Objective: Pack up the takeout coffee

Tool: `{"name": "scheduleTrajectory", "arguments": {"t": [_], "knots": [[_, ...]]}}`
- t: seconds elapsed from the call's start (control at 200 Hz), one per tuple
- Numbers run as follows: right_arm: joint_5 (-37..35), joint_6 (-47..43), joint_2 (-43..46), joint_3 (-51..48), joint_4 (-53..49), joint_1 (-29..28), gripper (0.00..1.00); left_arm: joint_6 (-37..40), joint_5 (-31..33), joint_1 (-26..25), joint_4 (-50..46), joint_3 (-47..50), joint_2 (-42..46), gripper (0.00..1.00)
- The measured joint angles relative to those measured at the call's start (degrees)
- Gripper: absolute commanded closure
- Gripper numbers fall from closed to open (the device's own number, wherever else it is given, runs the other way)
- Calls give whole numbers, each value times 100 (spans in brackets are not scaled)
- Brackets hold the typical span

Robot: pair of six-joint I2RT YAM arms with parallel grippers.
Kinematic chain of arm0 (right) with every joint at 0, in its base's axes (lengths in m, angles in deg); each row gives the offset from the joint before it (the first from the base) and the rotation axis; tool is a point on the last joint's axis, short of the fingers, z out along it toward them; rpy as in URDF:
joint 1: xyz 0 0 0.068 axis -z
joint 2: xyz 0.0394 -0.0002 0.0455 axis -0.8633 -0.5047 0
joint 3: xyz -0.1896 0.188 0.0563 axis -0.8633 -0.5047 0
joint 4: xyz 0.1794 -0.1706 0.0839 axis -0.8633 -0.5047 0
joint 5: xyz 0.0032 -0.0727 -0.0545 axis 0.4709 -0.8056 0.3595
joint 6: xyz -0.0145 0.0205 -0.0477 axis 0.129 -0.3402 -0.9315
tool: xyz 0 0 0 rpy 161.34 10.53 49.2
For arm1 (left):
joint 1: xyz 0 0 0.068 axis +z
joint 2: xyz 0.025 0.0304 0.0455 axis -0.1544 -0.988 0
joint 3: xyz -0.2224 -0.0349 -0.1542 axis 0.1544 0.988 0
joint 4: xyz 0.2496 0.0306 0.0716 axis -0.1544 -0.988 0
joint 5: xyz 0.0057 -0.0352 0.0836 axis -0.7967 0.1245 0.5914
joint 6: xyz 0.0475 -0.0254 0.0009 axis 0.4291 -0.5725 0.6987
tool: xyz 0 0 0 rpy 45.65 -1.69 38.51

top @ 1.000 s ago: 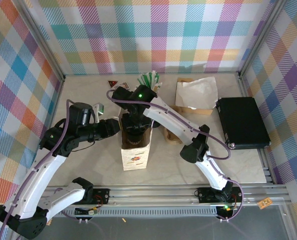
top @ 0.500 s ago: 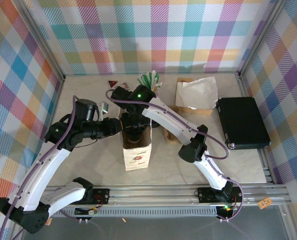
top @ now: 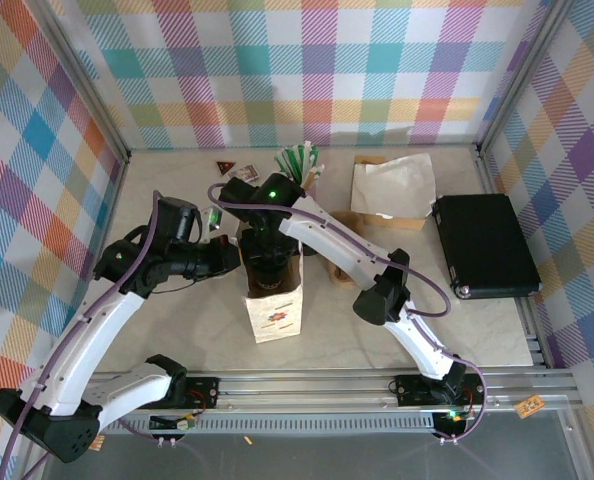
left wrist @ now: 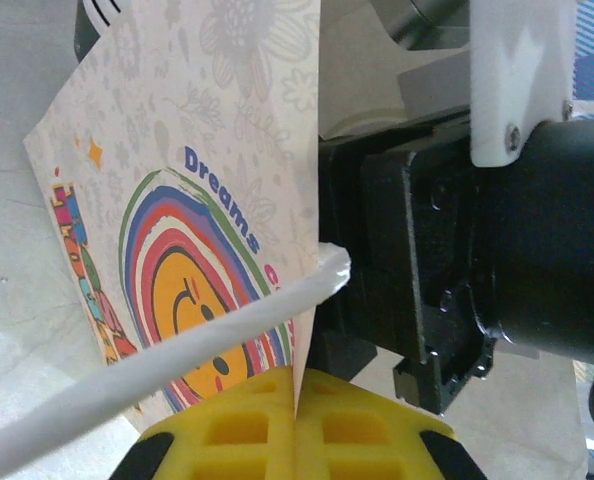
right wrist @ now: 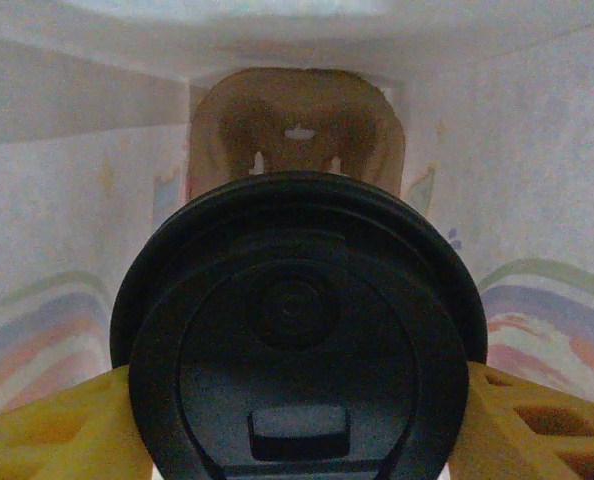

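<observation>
Bright, even top view; dim, hazy, softly blurred right-wrist close-up.

Printed paper bag (top: 275, 315) upright mid-table, smiley-rainbow art and "Dreams" on side, white twisted handle (left wrist: 177, 350). Black case (top: 485, 245) flat at right edge. White paper sheet (top: 392, 186) on brown tray (top: 407, 220) beside it. Green-white sticks (top: 299, 158) bunched at back. Dark red packets (top: 224, 168) back-left. Plaid walls (top: 307, 70).

takeout coffee (right wrist: 297, 330) in bag (top: 275, 318) | left pincer (left wrist: 295, 398) on bag's left edge | case (top: 485, 245) right
</observation>
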Motion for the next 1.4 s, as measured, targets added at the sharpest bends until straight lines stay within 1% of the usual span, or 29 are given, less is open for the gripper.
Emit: {"name": "scheduleTrajectory", "arguments": {"t": [0.28, 0.535, 0.705, 1.08, 1.4], "knots": [[-39, 0, 251, -306, 0, -229, 49, 15, -367, 11, 22, 140, 568, 100], [-96, -7, 442, -481, 0, -337, 48, -125, -643, 17, 262, 859, 721, 100], [-52, -44, 442, -529, 0, -348, 48, -225, -603, 17, 492, 1123, 1054, 100], [-61, -350, 363, -505, 0, -356, 48, -286, -525, 15, 511, 1128, 1032, 100], [-131, -501, 240, -476, 0, -356, 49, -42, -319, 15, 50, 826, 966, 100]]}}
